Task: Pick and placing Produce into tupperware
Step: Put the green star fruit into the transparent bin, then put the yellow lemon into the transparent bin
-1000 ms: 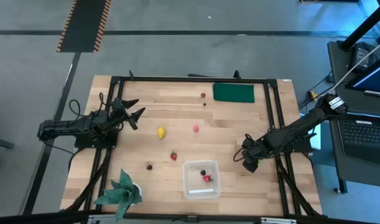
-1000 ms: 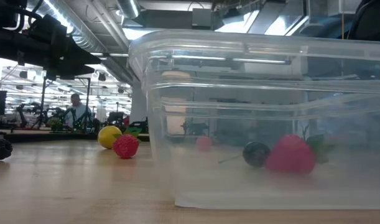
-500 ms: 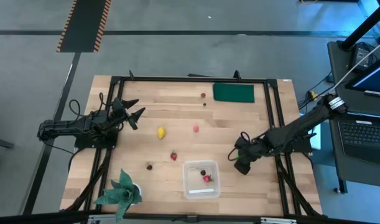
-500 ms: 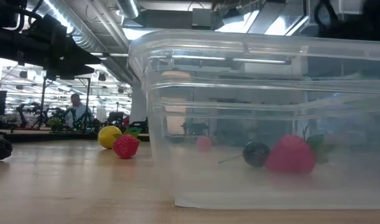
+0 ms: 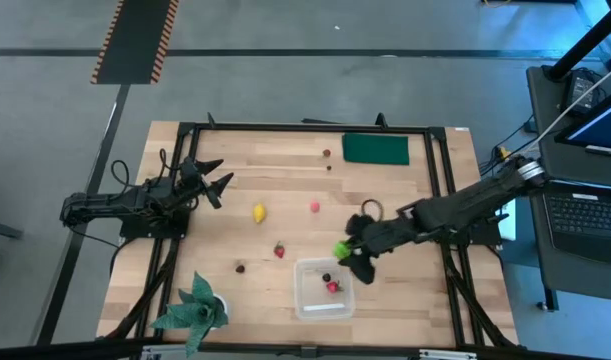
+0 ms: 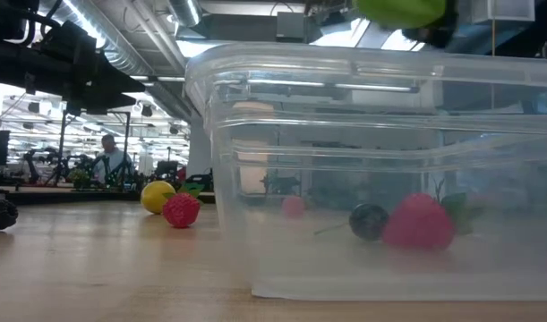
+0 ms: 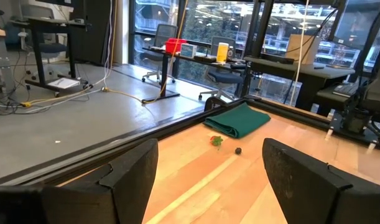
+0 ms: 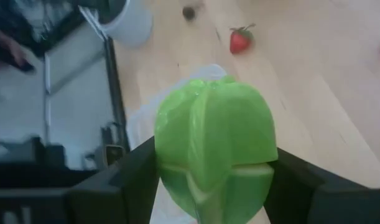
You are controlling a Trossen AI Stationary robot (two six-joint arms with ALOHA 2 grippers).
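green pad far edge; plant near corner.

The tupperware has an open top, with only a red berry and a dark one on its floor, while a strawberry, a lemon and a pink berry dot the board beyond it.

The right claw grips a light green fruit just above the tupperware corner; the left claw waits open, well apart.
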